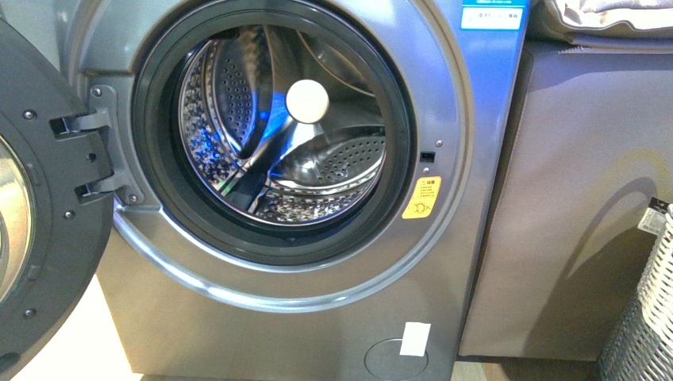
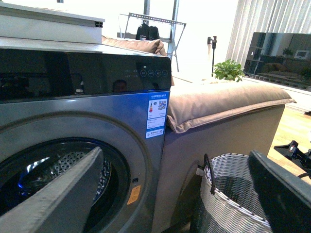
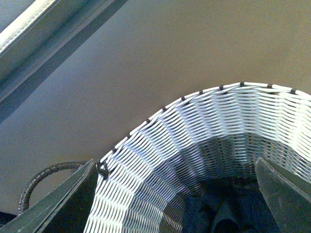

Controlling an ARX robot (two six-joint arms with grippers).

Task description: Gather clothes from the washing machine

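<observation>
Seemingly the job is close to finished: the washer stands with its door swung wide, and its drum shows only bare perforated steel, no fabric that I can see. Beside the washer, the basket holds the clothes, a dark heap low on its floor. The right gripper hangs over the basket mouth, jaws spread apart and holding nothing. The left gripper, likewise parted and empty, hovers in front of the washer with the basket near. What remains, I judge, is pulling the arms back.
</observation>
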